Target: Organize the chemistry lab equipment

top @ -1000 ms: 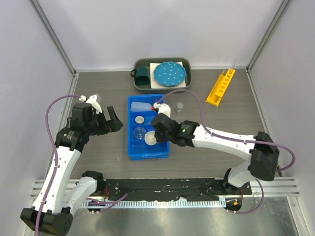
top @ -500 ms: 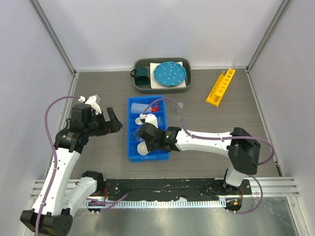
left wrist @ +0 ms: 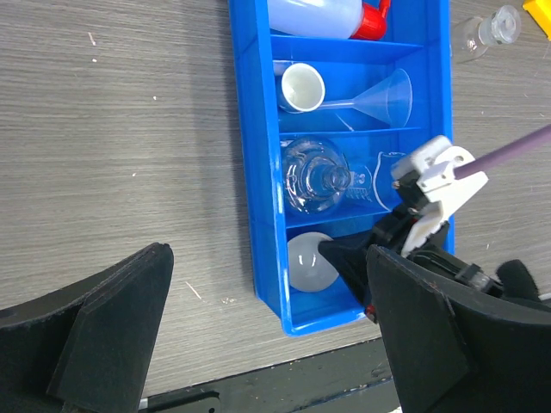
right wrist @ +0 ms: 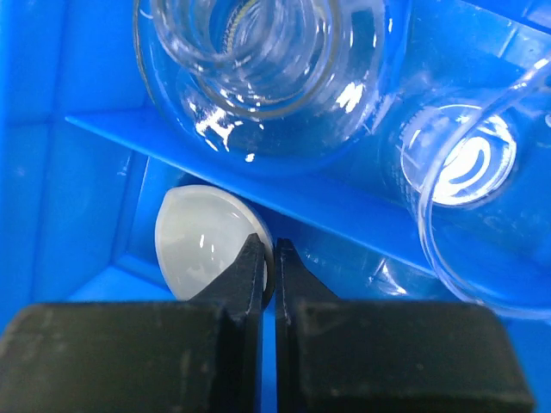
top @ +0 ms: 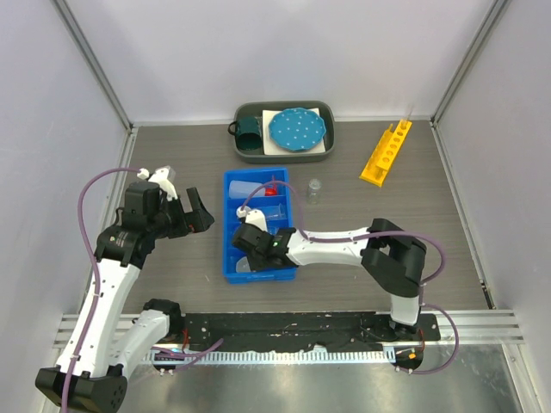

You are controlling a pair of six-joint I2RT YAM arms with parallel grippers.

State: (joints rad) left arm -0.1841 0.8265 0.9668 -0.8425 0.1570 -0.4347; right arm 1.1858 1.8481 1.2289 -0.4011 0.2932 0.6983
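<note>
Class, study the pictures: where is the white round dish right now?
In the left wrist view, the white round dish sits in the near-end compartment of the blue tray, beside the clear flask; the right gripper pinches its rim.

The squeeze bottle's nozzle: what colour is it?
The nozzle is red, clearest in the left wrist view.

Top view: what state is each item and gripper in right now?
Right gripper: shut on white dish rim.
White dish: in tray's nearest compartment.
Left gripper: open, empty.
Squeeze bottle: lying sideways in tray.
Funnel: lying sideways in tray.
Small flask: upright, outside tray.
</note>
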